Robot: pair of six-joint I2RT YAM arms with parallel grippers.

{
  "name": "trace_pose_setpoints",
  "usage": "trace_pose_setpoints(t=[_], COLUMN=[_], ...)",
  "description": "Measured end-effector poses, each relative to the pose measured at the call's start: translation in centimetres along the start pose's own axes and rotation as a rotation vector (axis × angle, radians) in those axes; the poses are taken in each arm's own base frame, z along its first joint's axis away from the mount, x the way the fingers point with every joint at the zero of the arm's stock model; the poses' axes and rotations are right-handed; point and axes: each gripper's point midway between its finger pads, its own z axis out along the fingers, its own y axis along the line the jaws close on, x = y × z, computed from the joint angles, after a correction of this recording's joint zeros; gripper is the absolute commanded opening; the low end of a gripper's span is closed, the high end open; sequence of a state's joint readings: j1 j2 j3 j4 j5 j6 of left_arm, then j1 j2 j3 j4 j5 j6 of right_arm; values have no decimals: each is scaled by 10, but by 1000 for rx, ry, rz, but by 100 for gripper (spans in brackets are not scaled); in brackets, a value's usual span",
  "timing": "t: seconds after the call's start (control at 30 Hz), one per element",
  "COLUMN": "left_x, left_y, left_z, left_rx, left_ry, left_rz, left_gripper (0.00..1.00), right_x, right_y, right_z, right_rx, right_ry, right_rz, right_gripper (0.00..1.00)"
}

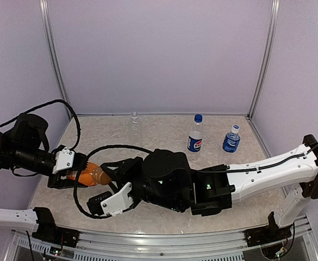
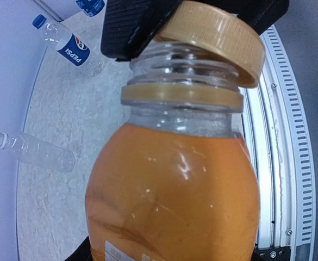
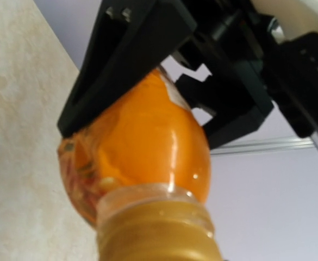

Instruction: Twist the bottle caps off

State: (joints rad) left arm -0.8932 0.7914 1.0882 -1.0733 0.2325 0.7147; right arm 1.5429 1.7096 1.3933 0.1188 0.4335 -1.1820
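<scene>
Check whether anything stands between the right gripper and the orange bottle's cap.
Nothing visible does. The right gripper is shut on the cap, which sits tilted atop the orange bottle held by the left gripper.

Top view: bright, even, diffuse light with no hard shadows. Only soft, faint shade lies on the table (image 1: 148,136) near the orange bottle (image 1: 91,175). The frame posts (image 1: 54,60) behind the bottle lean outward, a wide-angle distortion.

Left wrist view: the bottle is sharp, with small white glints on its shoulder. The cap (image 2: 213,41) is evenly lit. The rail (image 2: 278,163) right of the bottle bows markedly, a fisheye effect.

Right wrist view: a bright glare streak runs down the bottle. Its neck at the lower edge is blurred and out of focus. The black fingers (image 3: 120,49) above it are underexposed and show little detail.
</scene>
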Motion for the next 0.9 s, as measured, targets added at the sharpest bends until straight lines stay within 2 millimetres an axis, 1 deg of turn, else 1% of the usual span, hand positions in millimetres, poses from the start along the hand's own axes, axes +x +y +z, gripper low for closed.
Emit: trace_pose_setpoints(t=[0.1, 0.23, 0.37, 0.47, 0.5, 0.53, 0.57, 0.63, 0.7, 0.73, 0.77, 0.8, 0.83, 0.87, 0.9], left_x=[0, 4, 8, 8, 8, 9, 10, 13, 16, 18, 20, 20, 20, 20, 18], left_y=[3, 10, 20, 30, 34, 39, 45, 57, 68, 73, 77, 79, 80, 79, 75], left_z=[0, 1, -1, -4, -4, -6, -7, -12, -19, -25, -30, -34, -41, -44, -47], left_rx=[-16, -53, -97, -142, -158, -183, -209, -270, -337, -372, -403, -422, -443, -448, -448], left_ry=[0, 8, 9, -2, -3, -9, -13, -28, -52, -67, -82, -96, -122, -141, -164], left_rz=[1, -13, -48, -86, -100, -118, -139, -186, -245, -278, -310, -333, -364, -379, -392], left_gripper=[32, 32, 32, 33, 33, 33, 34, 35, 36, 36, 37, 37, 37, 38, 38], right_x=[4, 14, 23, 35, 41, 53, 70, 115, 162, 184, 201, 210, 220, 224, 227], right_y=[1, 4, -17, -35, -39, -41, -43, -39, -21, -5, 16, 35, 65, 85, 110], right_z=[-1, -16, -37, -49, -49, -47, -43, -33, -25, -23, -23, -24, -28, -33, -41], right_rx=[28, 38, 85, 112, 112, 94, 80, 56, 33, 18, -5, -29, -77, -108, -149], right_ry=[10, 10, 0, -9, -6, 10, 42, 156, 309, 397, 485, 553, 648, 706, 773], right_rz=[0, 60, 195, 370, 436, 525, 623, 826, 1018, 1104, 1182, 1232, 1297, 1332, 1372], right_gripper=[0, 0, 0, 0, 0, 0, 0, 0, 0, 0, 0, 0, 0, 0, 0])
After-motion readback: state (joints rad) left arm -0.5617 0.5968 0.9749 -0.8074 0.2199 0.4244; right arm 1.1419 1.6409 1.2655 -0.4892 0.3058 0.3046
